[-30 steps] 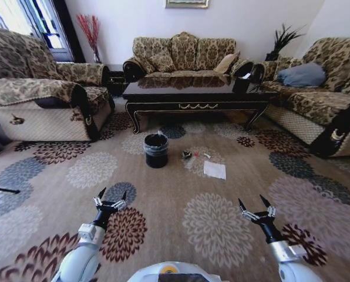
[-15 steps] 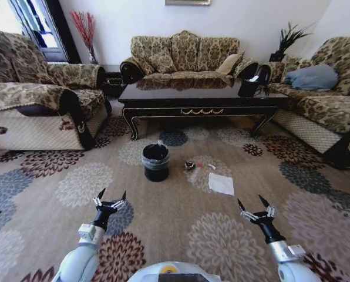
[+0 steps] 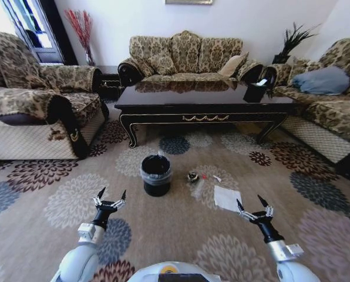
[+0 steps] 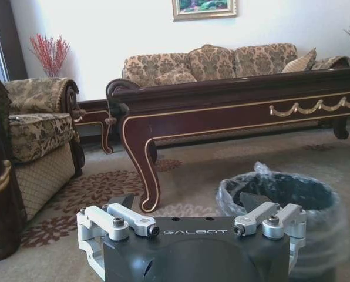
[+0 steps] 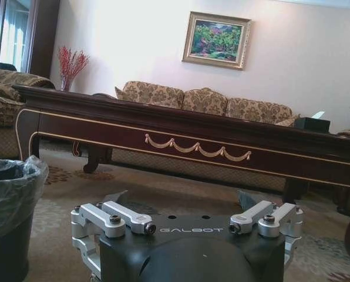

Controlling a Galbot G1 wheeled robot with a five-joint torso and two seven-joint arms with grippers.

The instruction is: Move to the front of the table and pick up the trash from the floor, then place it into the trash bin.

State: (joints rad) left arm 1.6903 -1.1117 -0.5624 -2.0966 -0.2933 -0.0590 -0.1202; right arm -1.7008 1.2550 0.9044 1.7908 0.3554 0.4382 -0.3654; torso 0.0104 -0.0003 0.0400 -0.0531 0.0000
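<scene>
The trash (image 3: 226, 198) lies on the carpet just ahead of my right gripper (image 3: 254, 207): a flat paper sheet, light and limp, best pinched at an edge, I judge. The crushed bottle (image 3: 196, 187) beyond looks slippery. Both grippers are spread wide, holding nothing. The trash bin (image 3: 156, 174) stands ahead of my left gripper (image 3: 110, 197).

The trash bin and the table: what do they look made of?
The trash bin: probably black plastic, matte, lined with thin clear film crinkled over its rim. The table: apparently dark wood under glossy lacquer, since its top mirrors the sofa; gold-toned trim and carved legs.
</scene>
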